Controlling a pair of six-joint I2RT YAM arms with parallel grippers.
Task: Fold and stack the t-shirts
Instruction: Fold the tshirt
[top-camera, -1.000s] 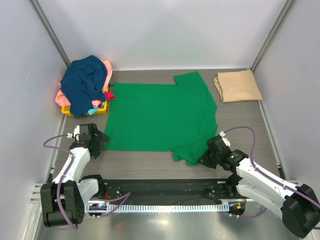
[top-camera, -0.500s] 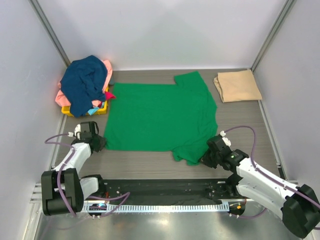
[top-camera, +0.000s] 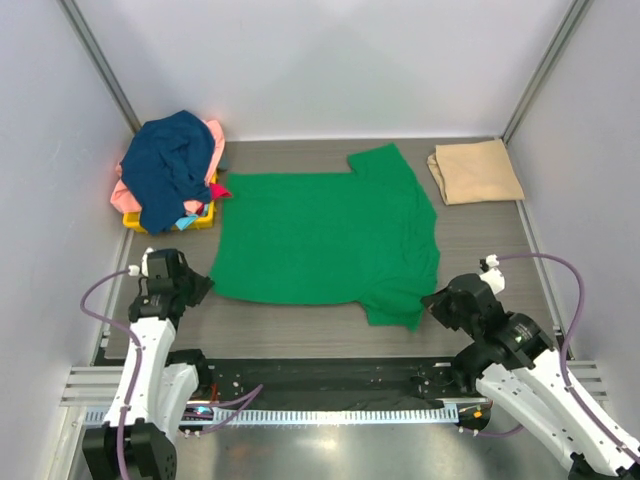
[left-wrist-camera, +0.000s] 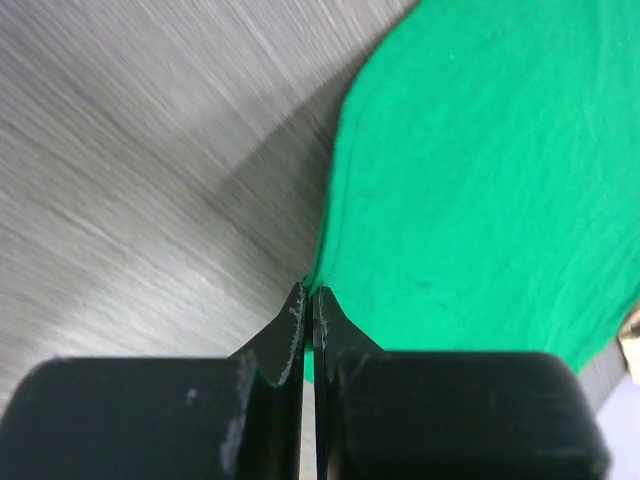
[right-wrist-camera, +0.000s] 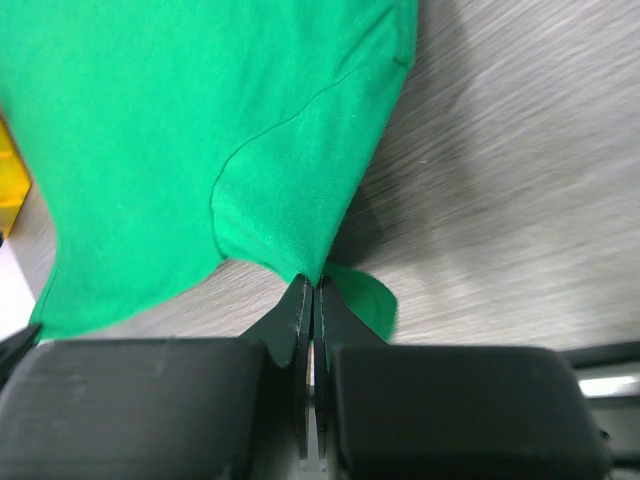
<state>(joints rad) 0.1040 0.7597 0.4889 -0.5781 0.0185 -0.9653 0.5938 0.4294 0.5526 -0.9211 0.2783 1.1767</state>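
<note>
A bright green t-shirt (top-camera: 325, 240) lies spread flat in the middle of the table. My left gripper (top-camera: 203, 284) is shut on its near left hem corner; the left wrist view shows green cloth (left-wrist-camera: 480, 170) pinched between the black fingers (left-wrist-camera: 283, 340). My right gripper (top-camera: 432, 298) is shut on the near right sleeve, and that cloth (right-wrist-camera: 250, 150) rises lifted from the table in the right wrist view. A folded tan t-shirt (top-camera: 475, 171) rests at the back right. A heap of navy, pink and red t-shirts (top-camera: 172, 170) sits at the back left.
The heap of shirts covers a yellow bin (top-camera: 200, 215) against the left wall. White walls with metal posts enclose the table on three sides. A black rail (top-camera: 320, 380) with cables runs along the near edge between the arm bases.
The left gripper closed on the green shirt's near left corner. The right arm pulled back to the right with the sleeve, drawing the shirt's near right side outward.
</note>
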